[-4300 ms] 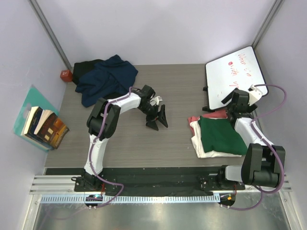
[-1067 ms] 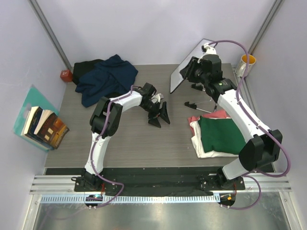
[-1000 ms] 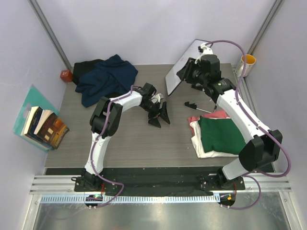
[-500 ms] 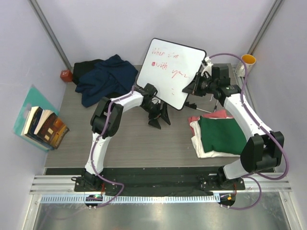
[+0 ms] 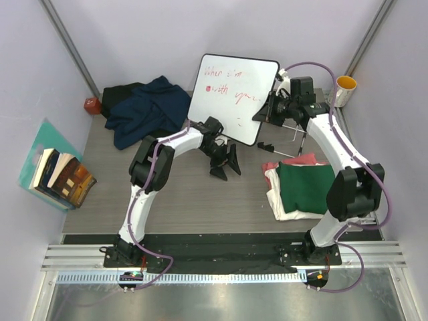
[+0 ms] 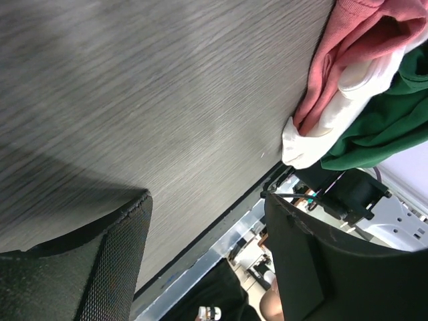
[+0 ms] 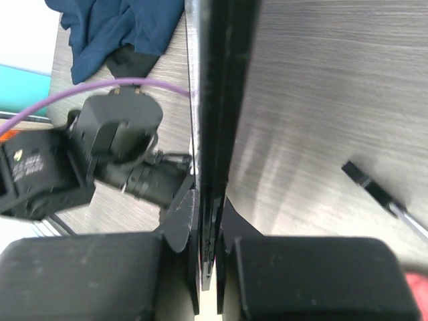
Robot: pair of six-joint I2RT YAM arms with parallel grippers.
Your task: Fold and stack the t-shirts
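Three folded t-shirts are stacked at the right: dark green [image 5: 306, 189] on top, cream-white [image 5: 284, 212] under it, pink-red [image 5: 297, 160] at the bottom. The left wrist view shows the same green [image 6: 388, 114], cream [image 6: 314, 144] and pink [image 6: 348, 60] layers. A crumpled navy t-shirt [image 5: 150, 107] lies at the back left over a black one [image 5: 119, 91]. My left gripper [image 5: 227, 164] rests open low over the table's middle, nothing between its fingers [image 6: 321, 267]. My right gripper [image 5: 267, 112] is shut on the edge of the whiteboard [image 5: 234, 97], seen edge-on [image 7: 224, 100] in its wrist view.
A metal stand [image 5: 289, 132] lies behind the stack. A yellow cup [image 5: 346, 85] is at the back right corner. Books [image 5: 61, 175] on a teal folder sit off the left edge, with a small red object [image 5: 90, 105] near the navy shirt.
My right arm lifted the whiteboard from the back right and swung it left, face up toward the camera, over the table's middle. Its jaws closed tighter. The left arm barely moved.
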